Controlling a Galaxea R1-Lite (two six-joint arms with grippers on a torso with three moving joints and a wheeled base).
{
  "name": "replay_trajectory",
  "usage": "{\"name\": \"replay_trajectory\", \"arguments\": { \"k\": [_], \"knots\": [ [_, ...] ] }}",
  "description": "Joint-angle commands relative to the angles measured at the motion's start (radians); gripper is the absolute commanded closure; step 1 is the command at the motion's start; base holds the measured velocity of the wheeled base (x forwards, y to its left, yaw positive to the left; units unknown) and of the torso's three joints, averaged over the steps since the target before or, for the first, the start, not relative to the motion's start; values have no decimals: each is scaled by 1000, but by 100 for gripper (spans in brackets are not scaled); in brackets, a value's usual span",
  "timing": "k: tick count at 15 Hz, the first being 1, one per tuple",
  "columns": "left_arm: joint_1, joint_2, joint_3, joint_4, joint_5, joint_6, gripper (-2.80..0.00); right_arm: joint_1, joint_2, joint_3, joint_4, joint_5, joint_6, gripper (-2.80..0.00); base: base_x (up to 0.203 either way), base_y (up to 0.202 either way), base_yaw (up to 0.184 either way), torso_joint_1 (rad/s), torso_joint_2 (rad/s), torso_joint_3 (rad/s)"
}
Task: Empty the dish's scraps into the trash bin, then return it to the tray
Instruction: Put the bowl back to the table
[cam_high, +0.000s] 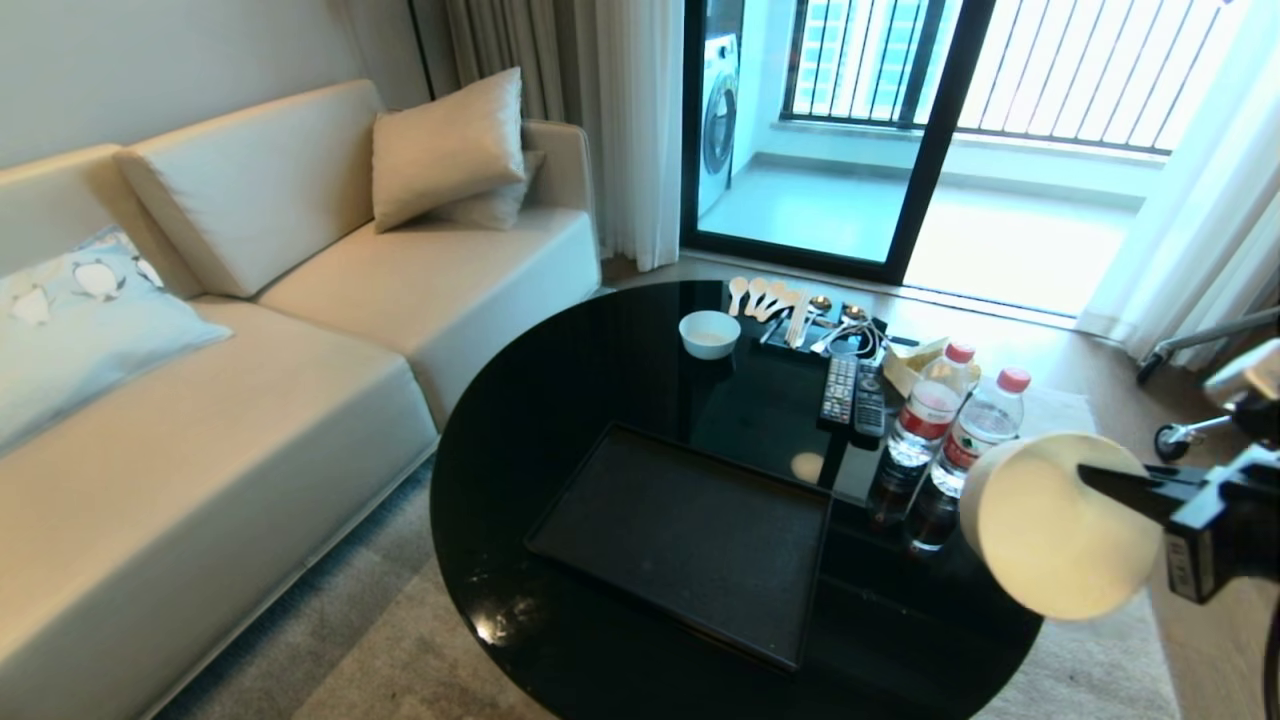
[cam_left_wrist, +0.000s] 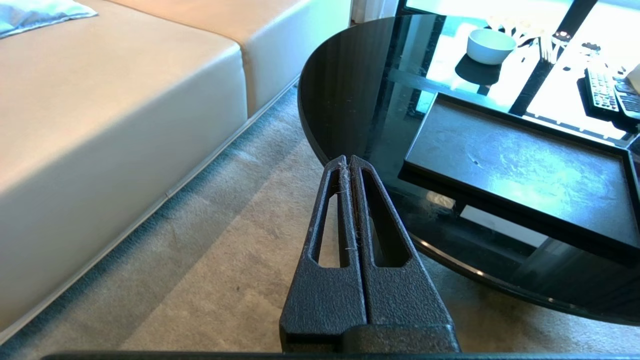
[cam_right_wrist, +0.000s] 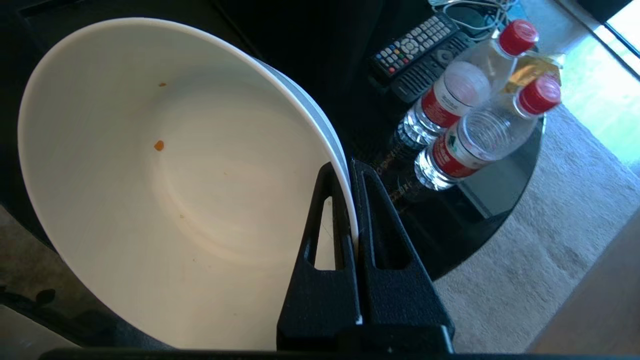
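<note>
Right pincer (cam_right_wrist: 350, 172) — closed tight on the rim of the dish (cam_right_wrist: 165, 175), one finger inside the wall, one outside. The dish is held aloft at the right edge of the round black worktop (cam_high: 560, 400), tipped on its side so that its open inside is turned toward the head camera (cam_high: 1060, 525). Its interior is seen almost bare: only a few tiny orange scraps (cam_right_wrist: 159, 145) are left clinging to the wall.

Left pincer (cam_left_wrist: 348, 162) — fingers pressed fully together, nothing held. It is seen over the carpet (cam_left_wrist: 215, 260), between the sofa (cam_left_wrist: 115, 110) and the near-left edge of the worktop.

Tray (cam_high: 690, 540) — lies flat on the near half of the worktop, nothing on it, its near corner close to the worktop's edge. It is well apart from the held dish.

Other items on the worktop — two water bottles (cam_high: 940, 440) stand side by side just beside the dish, between it and the tray's right end; two remote controls (cam_high: 853, 395) lie behind the bottles; a small white bowl (cam_high: 709, 333) and a row of spoons (cam_high: 770, 298) are placed at the far edge.

Open room — bare worktop is seen left of the tray, and between the tray and the small bowl; carpet lies below the dish to the right.
</note>
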Motion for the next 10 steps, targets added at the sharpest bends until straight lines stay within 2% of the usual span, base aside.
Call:
{"name": "replay_trajectory", "arguments": {
  "k": [1,6,7,10],
  "knots": [
    [0,0,0,-1,1,-1,0,77,265,-73,-42,1,-6,0,0,0,0,0,0,0],
    [0,0,0,-1,1,-1,0,193,586,-235,-63,-38,5,0,0,0,0,0,0,0],
    [0,0,0,-1,1,-1,0,216,648,-279,-62,-56,34,0,0,0,0,0,0,0],
    [0,0,0,-1,1,-1,0,311,818,-448,-27,-159,221,0,0,0,0,0,0,0]
  ]
}}
